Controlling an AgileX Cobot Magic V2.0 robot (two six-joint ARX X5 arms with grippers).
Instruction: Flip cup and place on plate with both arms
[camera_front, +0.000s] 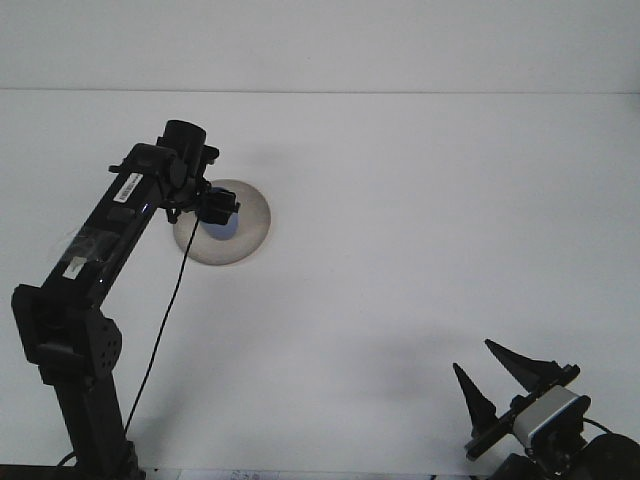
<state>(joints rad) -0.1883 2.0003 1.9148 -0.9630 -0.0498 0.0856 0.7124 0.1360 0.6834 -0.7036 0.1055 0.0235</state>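
A round beige plate (250, 225) lies on the white table at the left. My left gripper (217, 208) hangs over the plate's middle, opening to let go of the blue cup (223, 230). Only the cup's lower part shows beneath the black fingers, down at the plate's surface; whether it touches the plate I cannot tell. My right gripper (492, 375) rests at the bottom right corner, far from the plate, open with nothing between its two pointed fingers.
The left arm (100, 250) rises from the bottom left, and a black cable (160, 320) hangs from its wrist. The white table (400, 220) ends at its far edge near the top of the view.
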